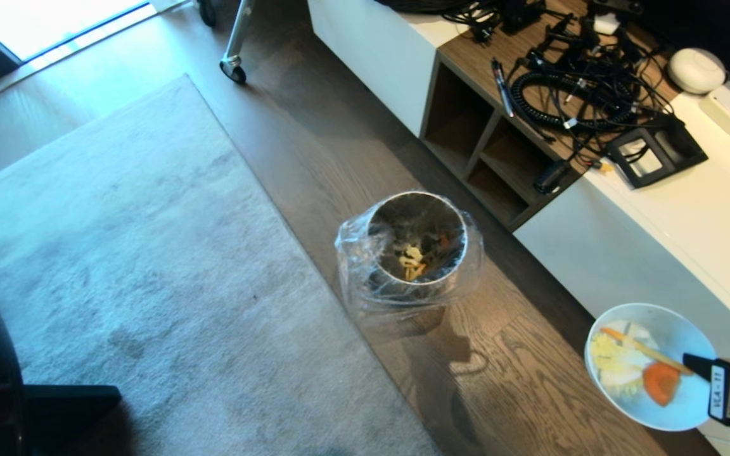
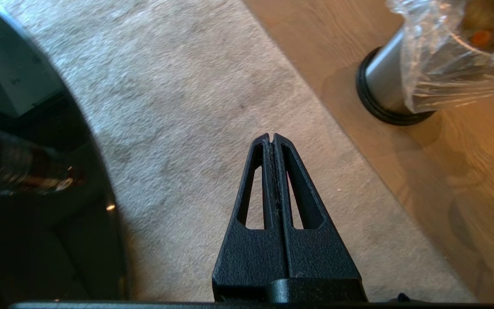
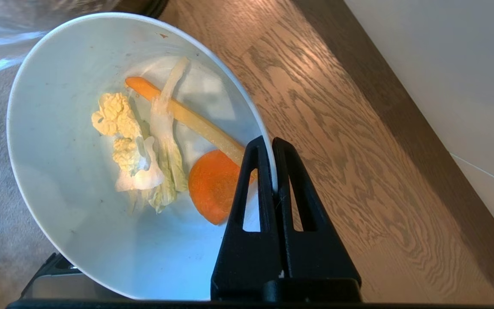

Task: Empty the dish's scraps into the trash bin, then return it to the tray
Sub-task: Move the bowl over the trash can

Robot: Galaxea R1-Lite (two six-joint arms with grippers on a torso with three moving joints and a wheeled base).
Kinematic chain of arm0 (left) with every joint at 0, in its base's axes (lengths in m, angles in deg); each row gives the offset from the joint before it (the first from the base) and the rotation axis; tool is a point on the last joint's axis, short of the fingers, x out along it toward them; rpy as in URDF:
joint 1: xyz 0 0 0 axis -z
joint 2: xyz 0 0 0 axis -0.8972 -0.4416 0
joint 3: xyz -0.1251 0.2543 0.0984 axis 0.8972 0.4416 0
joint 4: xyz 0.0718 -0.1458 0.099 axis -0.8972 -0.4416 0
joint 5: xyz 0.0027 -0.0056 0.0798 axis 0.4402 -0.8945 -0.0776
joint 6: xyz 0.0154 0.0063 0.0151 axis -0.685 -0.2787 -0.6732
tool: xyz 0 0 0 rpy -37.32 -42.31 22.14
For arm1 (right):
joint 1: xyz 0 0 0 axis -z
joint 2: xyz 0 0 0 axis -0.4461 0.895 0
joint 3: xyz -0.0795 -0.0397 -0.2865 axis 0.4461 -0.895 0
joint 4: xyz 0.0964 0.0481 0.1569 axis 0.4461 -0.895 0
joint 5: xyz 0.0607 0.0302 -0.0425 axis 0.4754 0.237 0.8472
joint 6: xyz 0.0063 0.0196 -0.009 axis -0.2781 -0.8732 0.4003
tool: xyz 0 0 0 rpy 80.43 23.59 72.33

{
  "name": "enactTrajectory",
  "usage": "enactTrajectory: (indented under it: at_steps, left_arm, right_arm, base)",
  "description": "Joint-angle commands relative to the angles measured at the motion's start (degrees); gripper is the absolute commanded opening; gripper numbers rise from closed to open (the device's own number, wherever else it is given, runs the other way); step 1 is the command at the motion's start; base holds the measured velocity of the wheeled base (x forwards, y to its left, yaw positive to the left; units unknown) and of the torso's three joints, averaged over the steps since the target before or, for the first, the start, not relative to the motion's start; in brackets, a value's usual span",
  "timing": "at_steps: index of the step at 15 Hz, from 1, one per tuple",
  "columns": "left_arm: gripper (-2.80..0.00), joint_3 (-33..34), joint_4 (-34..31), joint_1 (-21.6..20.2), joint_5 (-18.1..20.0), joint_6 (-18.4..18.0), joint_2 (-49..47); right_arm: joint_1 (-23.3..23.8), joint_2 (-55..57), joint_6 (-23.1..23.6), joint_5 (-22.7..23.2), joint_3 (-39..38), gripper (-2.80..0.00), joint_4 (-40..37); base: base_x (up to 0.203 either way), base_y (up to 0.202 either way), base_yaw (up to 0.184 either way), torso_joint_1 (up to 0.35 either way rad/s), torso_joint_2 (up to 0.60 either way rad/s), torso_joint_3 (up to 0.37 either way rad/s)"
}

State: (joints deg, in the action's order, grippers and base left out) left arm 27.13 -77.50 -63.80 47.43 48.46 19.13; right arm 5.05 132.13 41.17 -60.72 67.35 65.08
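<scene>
Right claw (image 3: 271, 143): clamped on the rim of the dish (image 3: 79, 206), one finger inside the bowl and one outside; in the head view it entered from the 4 o'clock corner.
Dish: white and deep-sided, held in the air over the wooden floor (image 1: 314, 126), tilted so its inside faced the head camera; at 4 o'clock from the trash bin (image 1: 416, 253) and well apart from it.
Scraps (image 3: 144, 146): inside the dish, not yet tipped out; an orange slice (image 3: 212, 184) lay just beside the inner finger, with a long pale-orange strip (image 3: 187, 118), crinkled yellow pieces and pale leafy bits gathered near the middle.
Trash bin: steel cylinder upright on the floor near the centre of the head view, its clear plastic bag (image 1: 355, 259) folded out over the rim; some yellow and orange bits lay at its bottom.
Left claw (image 2: 272, 139): fingers pressed together, holding nothing, hanging over the grey rug (image 2: 178, 107); the bin's black base ring (image 2: 380, 105) stood at its 2 o'clock.
Rug: filled the head view from 7 to 11 o'clock, its edge near the bin.
Worktop (image 1: 688, 209): white cabinet with a wooden section at 1 to 3 o'clock, carrying tangled black cables (image 1: 568, 95).
Tray: not in any view.
</scene>
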Motion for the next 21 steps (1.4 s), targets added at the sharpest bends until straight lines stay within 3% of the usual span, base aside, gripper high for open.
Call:
enactTrajectory:
  at_steps: [1,13,19,21]
  left_arm:
    - [-2.80,0.00,0.02,0.00,0.01,0.03,0.02]
    - [-2.80,0.00,0.02,0.00,0.01,0.03,0.01]
    - [-2.80,0.00,0.02,0.00,0.01,0.03,0.02]
    - [-2.80,0.00,0.02,0.00,0.01,0.03,0.02]
  right_arm:
    - [0.00,-0.04,-0.10,-0.16,-0.25,-2.80,0.03]
    - [-0.07,1.02,-0.02,-0.16,0.65,-2.80,0.09]
    - [-0.06,10.82,0.46,0.03,10.34,-2.80,0.73]
    - [-0.08,16.01,1.15,0.03,13.07,-2.80,4.85]
  base:
    - [0.001,-0.005,0.084,0.007,0.00,0.006]
    - [0.000,0.000,0.000,0.000,0.00,0.000]
    - [0.000,0.000,0.000,0.000,0.00,0.000]
    - [0.000,0.000,0.000,0.000,0.00,0.000]
